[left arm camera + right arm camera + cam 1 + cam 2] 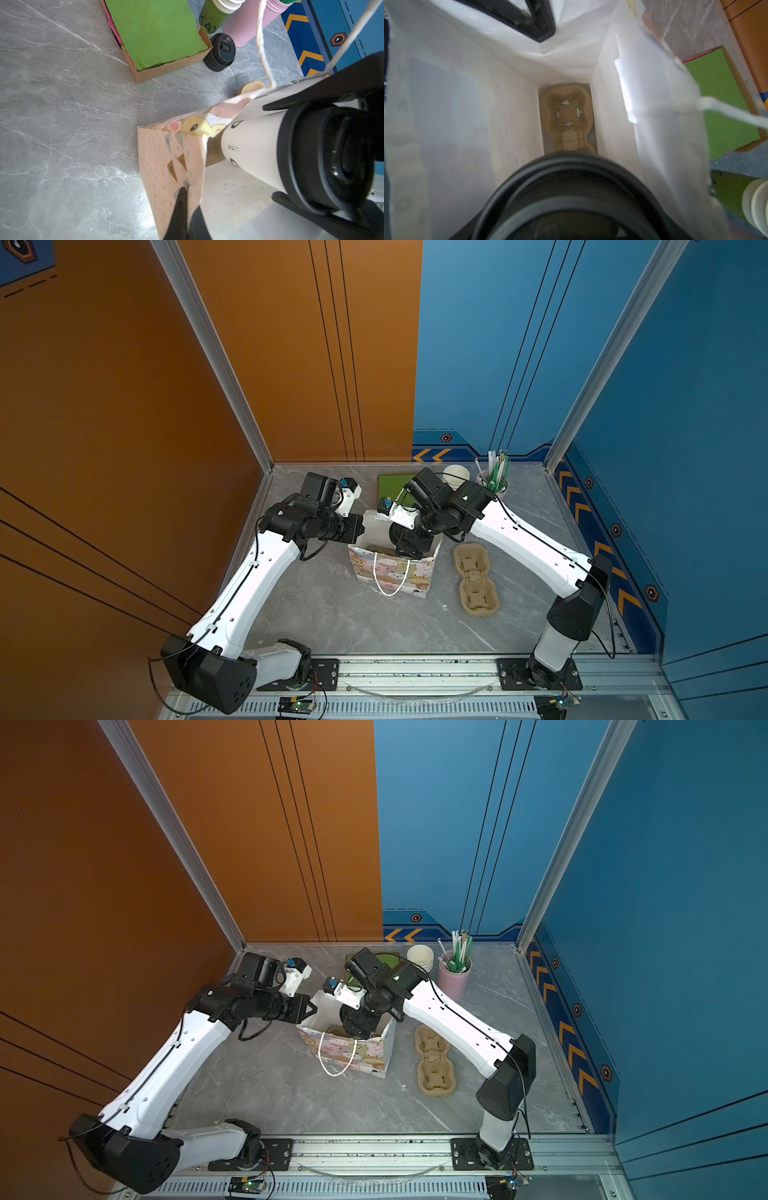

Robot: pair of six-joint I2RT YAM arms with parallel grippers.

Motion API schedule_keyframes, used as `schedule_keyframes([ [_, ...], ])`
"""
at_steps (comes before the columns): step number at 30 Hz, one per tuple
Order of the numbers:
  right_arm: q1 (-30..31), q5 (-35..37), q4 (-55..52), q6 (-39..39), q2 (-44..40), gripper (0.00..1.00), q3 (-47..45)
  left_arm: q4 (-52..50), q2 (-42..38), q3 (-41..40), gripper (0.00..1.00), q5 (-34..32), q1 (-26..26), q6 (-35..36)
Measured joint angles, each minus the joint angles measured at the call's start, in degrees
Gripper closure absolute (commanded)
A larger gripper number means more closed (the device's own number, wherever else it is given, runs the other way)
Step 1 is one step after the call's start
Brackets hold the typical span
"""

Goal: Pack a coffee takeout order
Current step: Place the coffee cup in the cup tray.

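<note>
Left wrist view gives me the clearest read. My left end effector (187, 196) is pressed together on the top edge of the gift bag (164, 162), pinching the pink side panel between its 2 black fingers (180, 207). My right end effector (270, 151) is spread wide yet clamped around the white paper cup (249, 143), with 1 finger on each side of the cup wall just below the black lid (324, 162). The cup carries dark lettering and small printed marks, and the lid is seated on its rim. The cup's lower end sits behind the bag's rim, inside the mouth.

From the right wrist camera I look down past the lid (571, 197) into the bag's white interior. There 1 beige pulp carrier (566, 116) lies flat at the bottom.

In both top views the bag (390, 572) stands upright in the middle of the surface (332, 614), with the right arm reaching down into it. A spare carrier (476, 578) lies just right of the bag.

At the far edge, green napkins (153, 31) fill a cardboard box (166, 68). To its right are a stack of spare lids (221, 52), a stack of cups (420, 957) and the pink tin (455, 982) of straws.
</note>
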Motion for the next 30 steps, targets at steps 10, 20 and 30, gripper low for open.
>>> schedule_keyframes([
  [10, 0.4, 0.0, 0.2, -2.0, 3.0, 0.16, -1.2, 0.0, 0.0, 0.0, 1.00, 0.0, 0.0, 0.0],
  [20, -0.6, -1.7, 3.7, -3.9, 3.0, 0.15, -8.0, 0.0, 0.1, 0.0, 1.00, -0.3, 0.0, 0.0],
  [30, -2.6, -3.3, 6.3, -5.4, 3.0, 0.15, -10.9, 0.1, 0.4, 0.1, 1.00, -0.4, 0.0, 0.1],
])
